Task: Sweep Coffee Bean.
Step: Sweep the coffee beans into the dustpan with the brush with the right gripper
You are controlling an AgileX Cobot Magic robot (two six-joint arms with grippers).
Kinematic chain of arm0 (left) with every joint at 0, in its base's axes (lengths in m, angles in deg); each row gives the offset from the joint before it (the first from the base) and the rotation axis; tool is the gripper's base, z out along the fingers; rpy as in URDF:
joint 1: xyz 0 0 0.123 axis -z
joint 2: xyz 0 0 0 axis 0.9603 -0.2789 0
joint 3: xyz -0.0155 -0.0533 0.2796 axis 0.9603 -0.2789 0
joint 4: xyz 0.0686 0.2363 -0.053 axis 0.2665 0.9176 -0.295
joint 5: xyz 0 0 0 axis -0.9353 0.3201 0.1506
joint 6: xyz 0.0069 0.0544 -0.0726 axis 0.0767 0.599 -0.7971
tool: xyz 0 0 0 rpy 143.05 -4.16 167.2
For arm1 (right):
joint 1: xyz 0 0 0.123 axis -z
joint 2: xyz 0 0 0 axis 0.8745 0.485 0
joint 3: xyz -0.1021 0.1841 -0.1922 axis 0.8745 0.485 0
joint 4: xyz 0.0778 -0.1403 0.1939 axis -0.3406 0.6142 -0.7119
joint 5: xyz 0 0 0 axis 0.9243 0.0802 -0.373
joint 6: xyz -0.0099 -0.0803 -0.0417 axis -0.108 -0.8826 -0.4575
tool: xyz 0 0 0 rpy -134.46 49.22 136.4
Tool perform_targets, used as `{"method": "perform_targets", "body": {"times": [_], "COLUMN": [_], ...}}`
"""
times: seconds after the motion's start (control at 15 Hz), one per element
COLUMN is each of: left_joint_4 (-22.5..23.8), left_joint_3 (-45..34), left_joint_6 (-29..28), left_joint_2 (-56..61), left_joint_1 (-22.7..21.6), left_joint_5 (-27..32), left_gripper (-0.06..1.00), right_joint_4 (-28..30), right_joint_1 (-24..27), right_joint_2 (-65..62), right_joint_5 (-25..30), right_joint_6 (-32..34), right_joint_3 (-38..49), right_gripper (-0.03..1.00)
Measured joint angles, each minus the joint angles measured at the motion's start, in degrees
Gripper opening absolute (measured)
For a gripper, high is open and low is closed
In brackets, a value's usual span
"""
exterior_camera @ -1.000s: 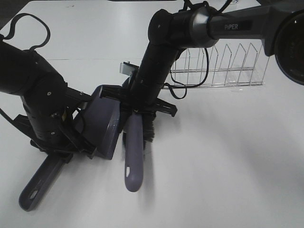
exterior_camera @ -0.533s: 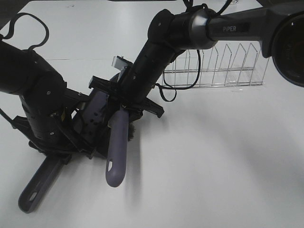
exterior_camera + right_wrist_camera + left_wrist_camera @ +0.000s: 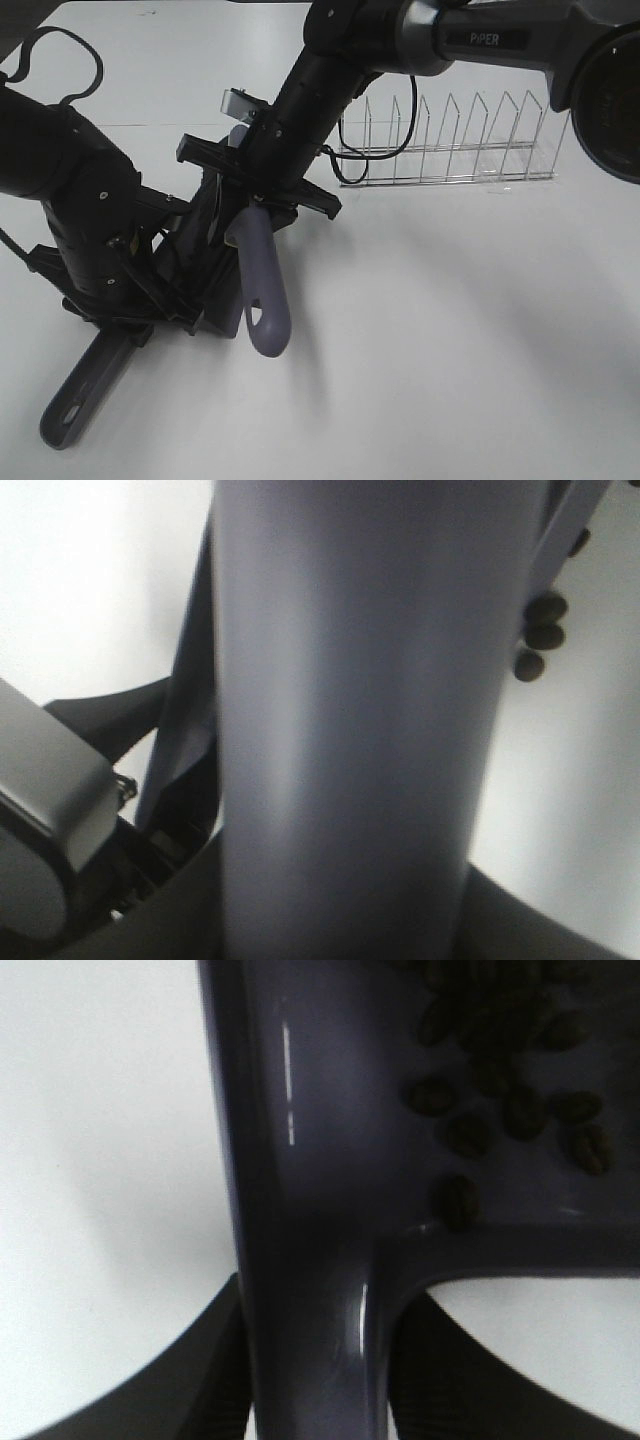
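Since a moment ago the right arm has swung the brush point(image 3: 262, 290) up and left, and its smooth, round purple-grey handle now hangs in front of the dustpan point(image 3: 88, 388). The right gripper point(image 3: 255, 205) is clamped on the brush. The left gripper point(image 3: 128, 325) is clamped on the dustpan's long handle. Little dark oval coffee beans point(image 3: 500, 1090) lie in the shiny pan, maybe a dozen. The table point(image 3: 480, 340) is plain, smooth and white. A clear wire rack point(image 3: 450, 150) stands at the far side.
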Motion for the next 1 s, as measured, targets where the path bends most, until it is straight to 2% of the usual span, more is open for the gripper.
{"method": "perform_targets", "body": {"times": [0.2, 0.47, 0.6, 0.73, 0.8, 1.0], "left_joint_4": [-0.06, -0.46, -0.63, -0.80, -0.92, -0.97], "left_joint_3": [0.00, 0.00, 0.00, 0.00, 0.00, 0.00], "left_joint_6": [0.00, 0.00, 0.00, 0.17, 0.17, 0.17], "left_joint_2": [0.00, 0.00, 0.00, 0.00, 0.00, 0.00], "left_joint_1": [0.00, 0.00, 0.00, 0.00, 0.00, 0.00], "left_joint_5": [0.00, -0.06, -0.11, -0.17, -0.23, -0.63], "left_gripper": [0.34, 0.34, 0.34, 0.34, 0.34, 0.34], "right_joint_4": [7.96, 25.04, 28.88, 33.63, 40.11, 45.49], "right_joint_1": [0.00, 0.00, 0.00, 0.00, 0.00, 0.00], "right_joint_2": [-1.49, -7.05, -9.00, -11.75, -14.44, -15.07], "right_joint_5": [1.66, 1.95, 1.89, 1.89, 2.06, 2.29], "right_joint_6": [0.46, 3.95, 4.30, 4.30, 4.53, 6.02], "right_joint_3": [-1.32, -1.55, -1.26, 2.75, 9.34, 16.21], "right_gripper": [0.30, 0.30, 0.30, 0.30, 0.30, 0.30]}}
